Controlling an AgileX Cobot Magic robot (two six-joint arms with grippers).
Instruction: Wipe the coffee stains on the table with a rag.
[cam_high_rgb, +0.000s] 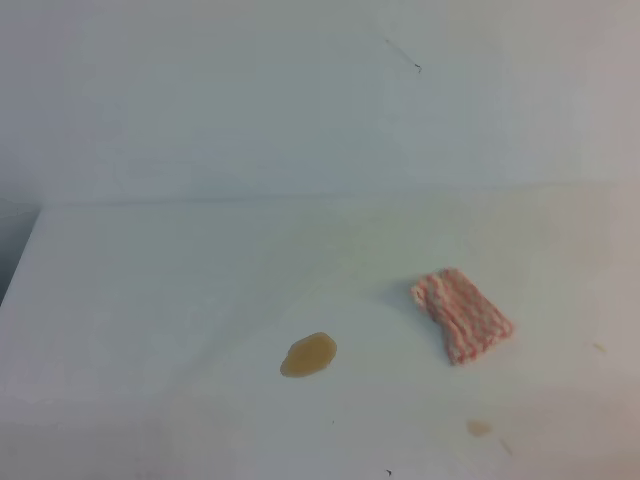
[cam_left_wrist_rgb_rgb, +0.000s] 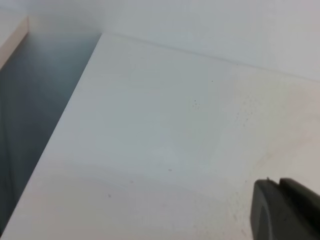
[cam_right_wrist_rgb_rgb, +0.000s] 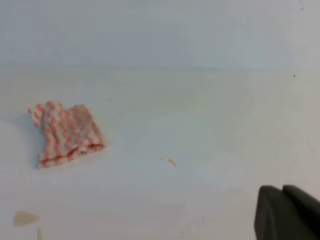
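The pink-and-white checked rag (cam_high_rgb: 461, 314) lies crumpled on the white table (cam_high_rgb: 150, 300), right of centre; it also shows at the left of the right wrist view (cam_right_wrist_rgb_rgb: 66, 132). The main tan coffee stain (cam_high_rgb: 308, 355) is an oval blob to the rag's left. A faint smaller stain (cam_high_rgb: 479, 428) lies in front of the rag and shows in the right wrist view (cam_right_wrist_rgb_rgb: 25, 218). A tiny spot (cam_right_wrist_rgb_rgb: 171, 162) lies right of the rag. No gripper shows in the high view. Each wrist view shows two dark fingers close together at its lower right, away from the rag.
The table's left edge (cam_left_wrist_rgb_rgb: 55, 135) drops to a dark gap (cam_left_wrist_rgb_rgb: 35, 100). A white wall (cam_high_rgb: 300, 100) stands along the table's back edge. A few tiny dark specks (cam_high_rgb: 389, 472) dot the tabletop.
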